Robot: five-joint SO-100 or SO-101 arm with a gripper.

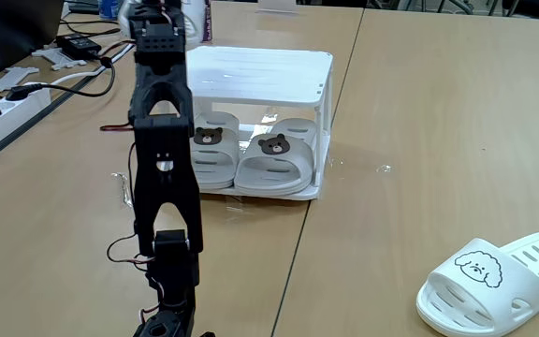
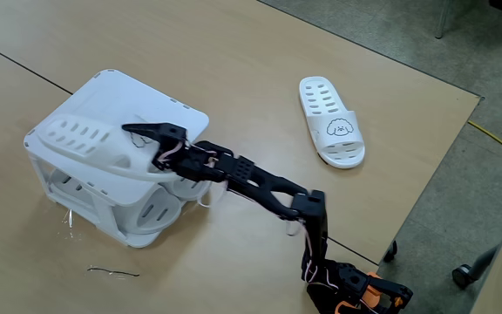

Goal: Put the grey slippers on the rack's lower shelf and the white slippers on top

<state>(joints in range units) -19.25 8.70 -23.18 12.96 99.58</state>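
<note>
Meanwhile the hand (image 2: pixel 151 144) grips one white slipper (image 2: pixel 90 144) atop the rack (image 2: pixel 133 209), near its edge.

One fixed view is mounted low behind the arm (image 1: pixel 164 178), facing forward along the table (image 1: pixel 419 112) toward the open front of the rack (image 1: pixel 260 70) at close range. The other fixed view is mounted high and farther off, looking steeply down at the arm (image 2: pixel 260 183) from the side. Both fixed views cover the arm, the rack (image 2: pixel 103 96) and the loose white slipper (image 1: pixel 499 281) (image 2: pixel 332 120) on the table.
</note>
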